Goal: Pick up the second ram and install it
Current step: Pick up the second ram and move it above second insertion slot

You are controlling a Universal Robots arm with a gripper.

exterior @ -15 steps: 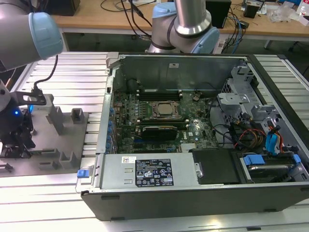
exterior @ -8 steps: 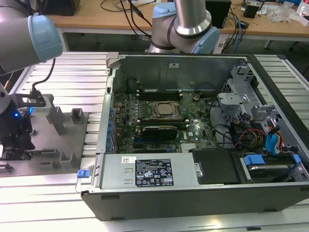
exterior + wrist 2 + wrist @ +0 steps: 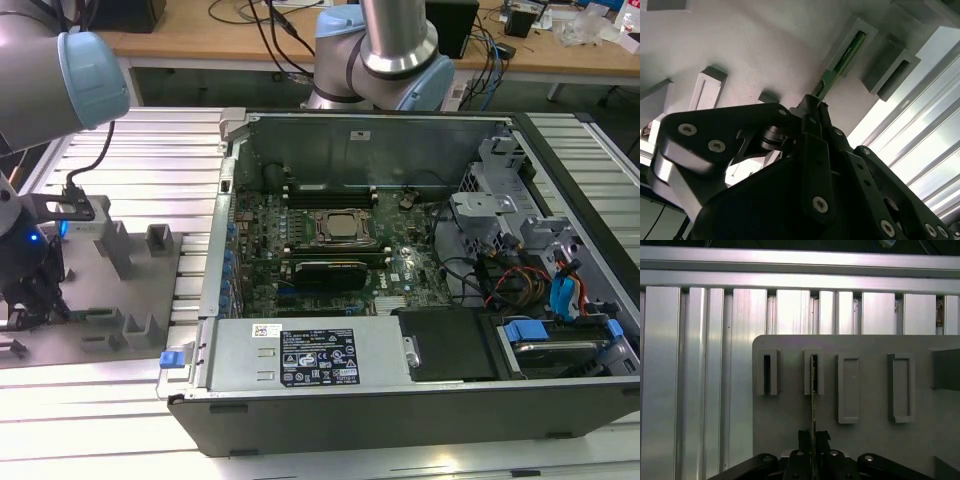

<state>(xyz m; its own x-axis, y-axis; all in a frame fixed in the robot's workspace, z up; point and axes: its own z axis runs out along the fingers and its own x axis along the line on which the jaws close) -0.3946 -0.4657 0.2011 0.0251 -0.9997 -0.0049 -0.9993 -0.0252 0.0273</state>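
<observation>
The gripper (image 3: 35, 290): low at the exterior view's left, over the grey holder tray (image 3: 125, 295). Its jaws are drawn narrow and clamp the second ram (image 3: 813, 400).
Place of the second ram: in both wrist views it is a thin green stick standing on edge. Its far end sits in a slotted block of the tray and its middle is between the jaws.
Neighbouring slots: the slotted block just beside it (image 3: 767, 372) looks unfilled.
Target area: the open computer case (image 3: 400, 400) fills the middle and the exterior view's right, well apart from the tray, with the motherboard (image 3: 330, 250) lying flat inside.
Weight and stiffness: probably light and stiff, but thin enough to crack if bent or twisted.
Fragility: the chips and edge contacts are likely delicate, so squeezing should be modest.
Where to hold: on the two flat faces, near the middle of its length, keeping the contact edge free. The present grip looks near the middle.
Slip risk: the smooth board faces could slide between the jaws.
</observation>
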